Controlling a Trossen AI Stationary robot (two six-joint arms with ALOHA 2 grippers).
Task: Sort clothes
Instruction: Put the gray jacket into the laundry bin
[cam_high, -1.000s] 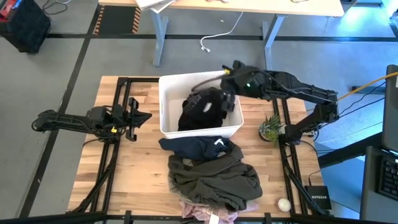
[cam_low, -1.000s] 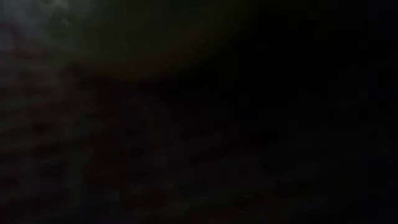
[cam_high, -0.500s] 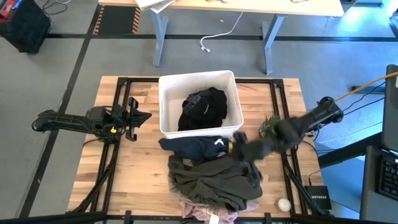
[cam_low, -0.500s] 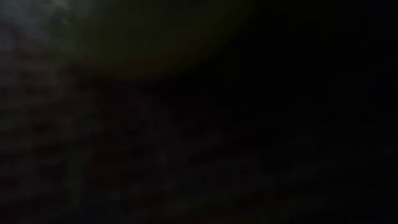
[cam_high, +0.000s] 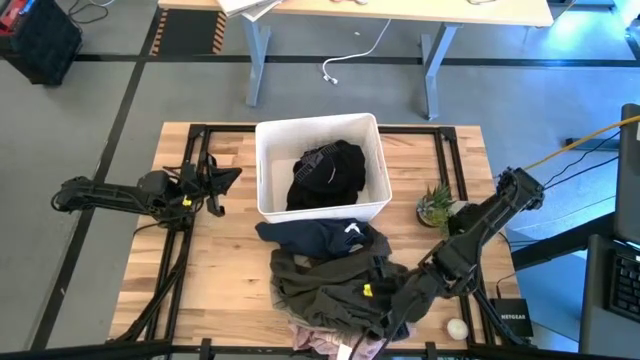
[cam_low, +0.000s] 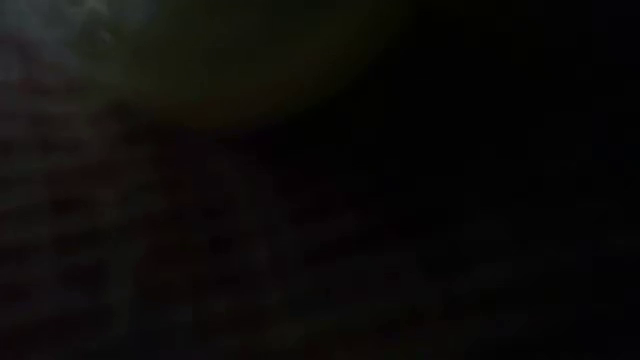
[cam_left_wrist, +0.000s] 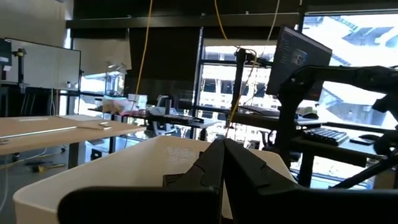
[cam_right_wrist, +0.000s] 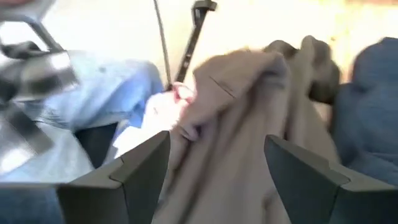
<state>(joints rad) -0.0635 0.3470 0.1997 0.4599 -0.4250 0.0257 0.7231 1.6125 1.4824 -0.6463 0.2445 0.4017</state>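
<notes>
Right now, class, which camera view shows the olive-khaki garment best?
The high view: the olive-khaki garment lies whole in the pile beside the white bin, with the right gripper over it. The right wrist view shows only folds between that gripper's open fingers. The low view is dark, and the left wrist view misses it.

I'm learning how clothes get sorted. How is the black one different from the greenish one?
The black garment lies inside the white bin, while the olive garment is out on the wooden table. The black garment sits alone; the olive garment is in a pile, between a navy garment and a pink garment. The right gripper, fingers open, reaches the olive garment; nothing is at the black one. Both are soft and crumpled.
</notes>
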